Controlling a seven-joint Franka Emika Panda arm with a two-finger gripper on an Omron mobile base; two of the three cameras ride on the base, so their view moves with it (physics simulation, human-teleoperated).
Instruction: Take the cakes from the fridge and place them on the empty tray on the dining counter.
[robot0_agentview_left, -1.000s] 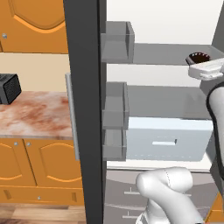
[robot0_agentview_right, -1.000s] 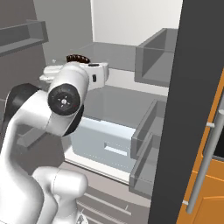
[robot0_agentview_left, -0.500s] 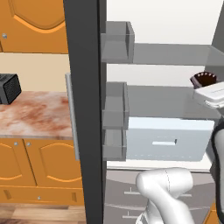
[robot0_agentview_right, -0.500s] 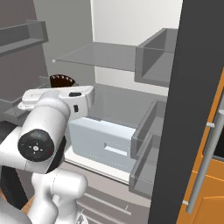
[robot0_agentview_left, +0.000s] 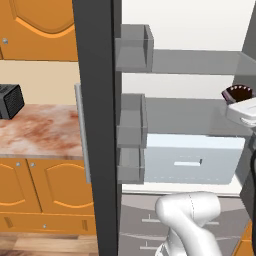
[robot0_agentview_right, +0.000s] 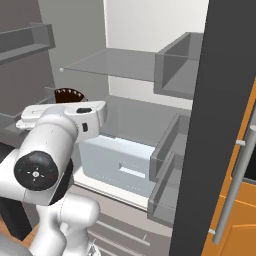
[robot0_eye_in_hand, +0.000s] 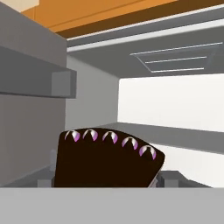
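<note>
The fridge (robot0_agentview_left: 185, 25) stands open, showing its white inside. One of the cakes, a dark chocolate slice (robot0_eye_in_hand: 107, 159) with pink dots along its top edge, sits between the fingertips of my gripper (robot0_eye_in_hand: 107, 183), which is shut on it. From the base cameras the same slice (robot0_agentview_left: 239, 92) (robot0_agentview_right: 67, 94) pokes up just above my white hand, in front of the fridge. The empty tray and the dining counter are out of view.
A glass shelf (robot0_agentview_left: 200, 62) spans the fridge above my hand. A white drawer box (robot0_agentview_left: 190, 157) (robot0_agentview_right: 120, 160) sits below. Grey door bins (robot0_agentview_left: 132, 47) (robot0_agentview_right: 175, 70) line both open doors. A marble wall counter (robot0_agentview_left: 35, 130) with a black toaster (robot0_agentview_left: 10, 100) lies to the left.
My hand has come down from the upper shelf level to the middle shelf level, and the chocolate slice has moved down with it.
</note>
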